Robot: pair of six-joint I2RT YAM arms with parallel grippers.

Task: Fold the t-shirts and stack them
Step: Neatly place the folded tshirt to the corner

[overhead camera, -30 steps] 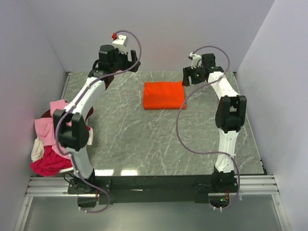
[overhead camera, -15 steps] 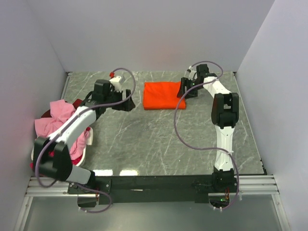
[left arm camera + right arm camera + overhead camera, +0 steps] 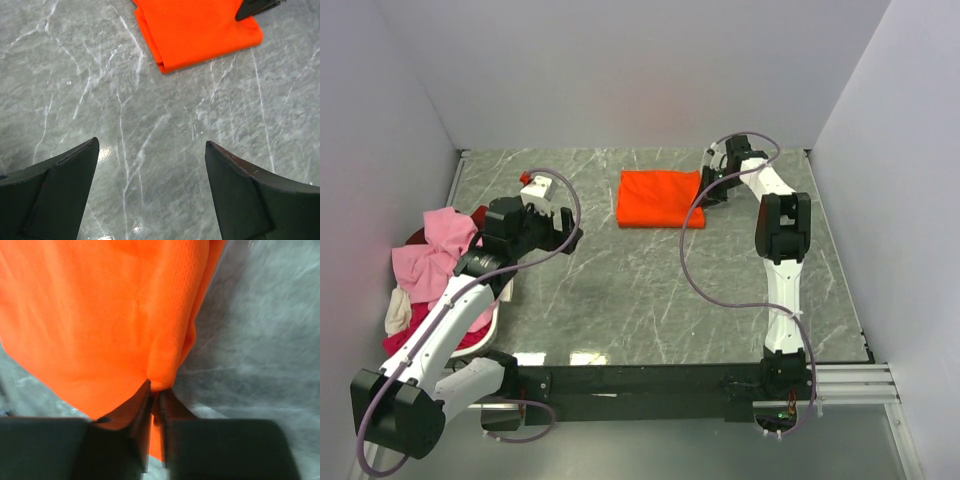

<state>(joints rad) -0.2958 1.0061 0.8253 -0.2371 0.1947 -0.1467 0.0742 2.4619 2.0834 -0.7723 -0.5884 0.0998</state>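
A folded bright orange t-shirt (image 3: pixel 658 198) lies flat at the back middle of the table. My right gripper (image 3: pixel 706 188) is at its right edge. In the right wrist view its jaws (image 3: pixel 156 388) are pinched shut on a fold of the orange t-shirt (image 3: pixel 100 315). My left gripper (image 3: pixel 567 234) hangs over bare table, left of the orange t-shirt. Its jaws (image 3: pixel 151 142) stand wide open with nothing between them, and the orange t-shirt (image 3: pixel 195 30) shows ahead of them. A heap of other t-shirts, pink (image 3: pixel 442 238), magenta (image 3: pixel 415 345) and cream (image 3: pixel 398 312), sits at the left edge.
The grey marble table (image 3: pixel 640 290) is walled in on the left, back and right. The left arm (image 3: pixel 450 310) lies over the heap of shirts. The right arm's cable (image 3: pixel 695 270) loops over the table in front of the orange shirt.
The left arm has dropped and pulled back toward the near left, its gripper still open. The right gripper came down to the orange t-shirt's right edge and closed on it.
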